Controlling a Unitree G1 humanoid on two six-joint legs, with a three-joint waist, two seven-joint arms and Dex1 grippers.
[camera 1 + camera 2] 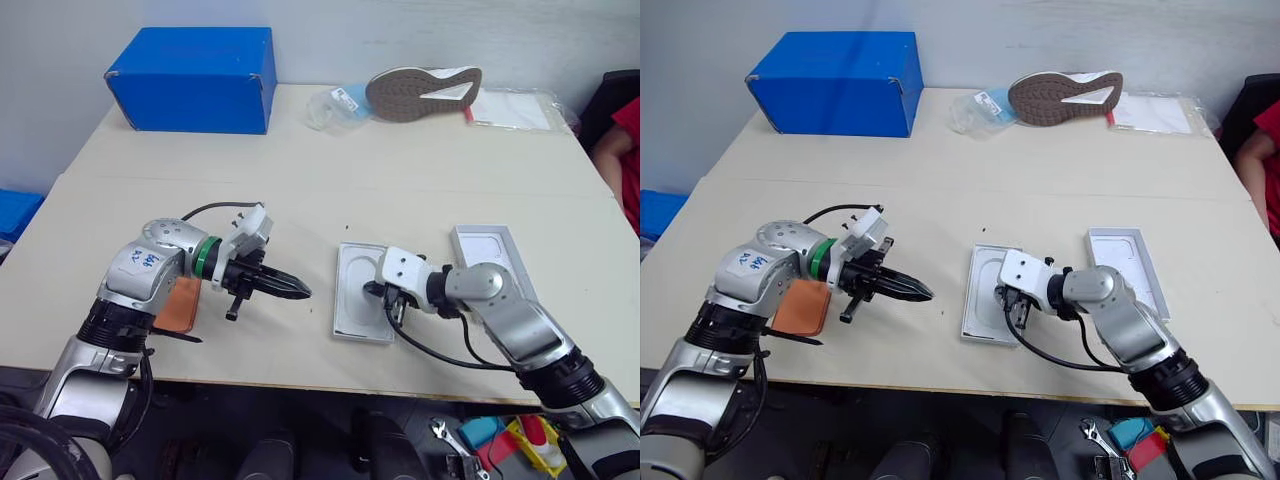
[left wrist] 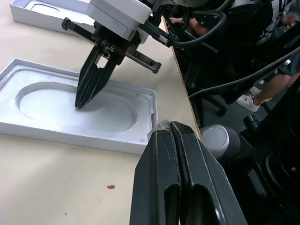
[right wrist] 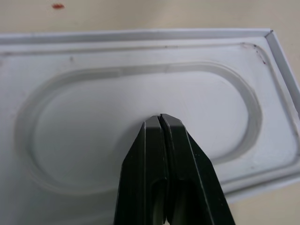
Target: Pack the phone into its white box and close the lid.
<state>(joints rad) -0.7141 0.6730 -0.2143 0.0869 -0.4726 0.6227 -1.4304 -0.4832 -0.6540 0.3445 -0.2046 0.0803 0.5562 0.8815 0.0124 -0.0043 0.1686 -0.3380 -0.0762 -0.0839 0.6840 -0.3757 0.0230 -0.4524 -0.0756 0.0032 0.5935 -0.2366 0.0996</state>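
Observation:
The orange phone (image 1: 180, 305) lies flat near the table's front edge, partly under my left forearm. My left gripper (image 1: 300, 291) is shut on nothing and points right, well above the table, between the phone and a white moulded insert (image 1: 355, 275) with an oval recess. My right gripper (image 2: 82, 101) is shut and empty, and its tips are down in that recess (image 3: 140, 93). To the right of the insert lies a shallow white tray (image 1: 487, 250), open side up; I cannot tell whether it is the lid. The white box lies open.
A blue box (image 1: 195, 78) stands at the table's far left. A shoe (image 1: 420, 92) lies sole up at the back, between clear plastic bags (image 1: 515, 108). A person in red (image 1: 625, 140) sits at the right edge. The insert lies close to the table's front edge.

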